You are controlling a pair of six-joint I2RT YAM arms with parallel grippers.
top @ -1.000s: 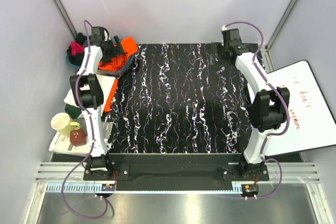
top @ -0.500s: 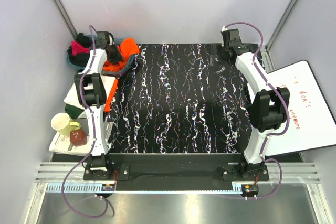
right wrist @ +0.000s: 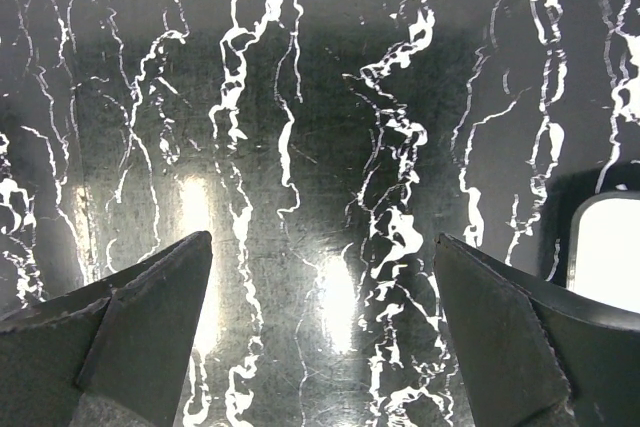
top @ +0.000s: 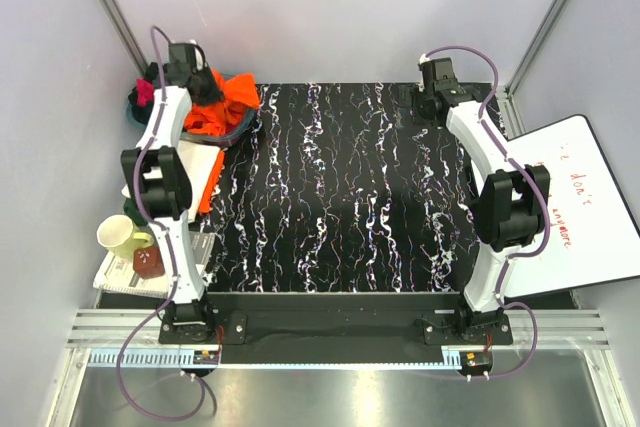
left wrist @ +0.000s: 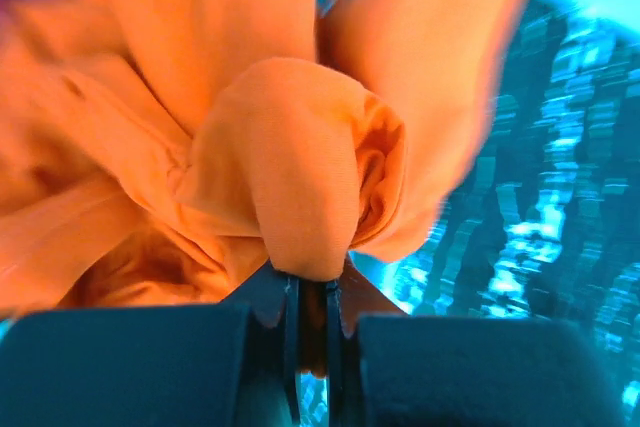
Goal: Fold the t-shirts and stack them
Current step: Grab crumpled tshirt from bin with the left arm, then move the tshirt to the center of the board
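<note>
A bright orange t-shirt (top: 226, 97) lies bunched in the teal basket (top: 240, 131) at the table's far left corner. My left gripper (top: 192, 69) hovers over the basket. In the left wrist view this left gripper (left wrist: 312, 283) is shut on a raised fold of the orange t-shirt (left wrist: 290, 147), with the marbled table top behind. Magenta-pink cloth (top: 146, 93) and black cloth (top: 152, 73) sit at the basket's left side. A folded white t-shirt (top: 188, 162) lies left of the table. My right gripper (top: 431, 99) hangs open over the far right of the table, and the right gripper (right wrist: 322, 239) holds nothing.
The black marbled table (top: 340, 197) fills the middle. A yellow mug (top: 120, 237) and a red object (top: 148, 262) stand on a folded newspaper at the near left. A white board with red writing (top: 585, 202) lies to the right. Grey walls close in all round.
My left gripper has shut on the orange t-shirt and risen over the basket, drawing the cloth up. The right arm has barely moved.
</note>
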